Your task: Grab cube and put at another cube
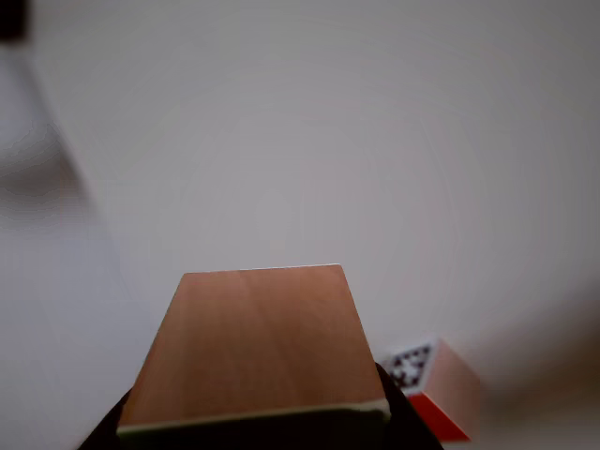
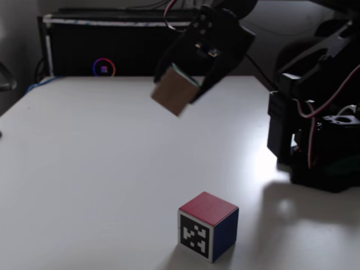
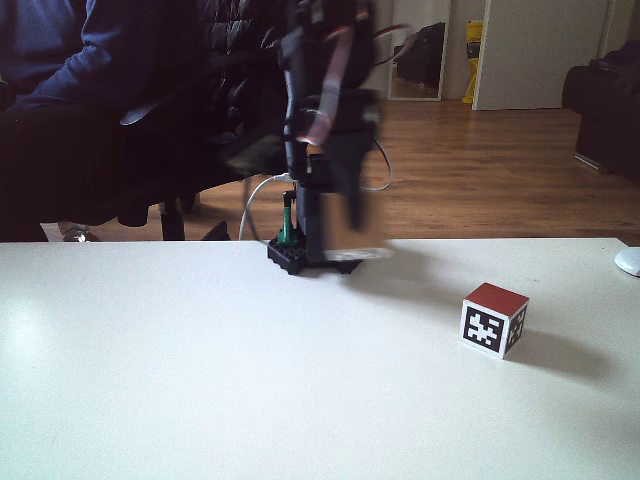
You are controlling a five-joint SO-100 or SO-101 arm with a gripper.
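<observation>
Gripper (image 2: 188, 84) jaws are clamped on the wooden cube (image 2: 174, 93), holding it tilted in the air, well above the white table (image 2: 84, 169). From the camera riding close behind it, the cube (image 1: 258, 342) shows a broad bare-wood face with a thin pale-green edge along the bottom (the black fingers hug its lower corners). Below and to the right in that view sits the other cube (image 1: 436, 384), orange-sided with its black-and-white marker face. In a fixed view the red-topped marker cube (image 2: 208, 225) rests on the table near the front edge, well apart from the lifted cube. Across the table, the arm (image 3: 320, 150) is blurred, with the marker cube (image 3: 494, 320) off to its right.
</observation>
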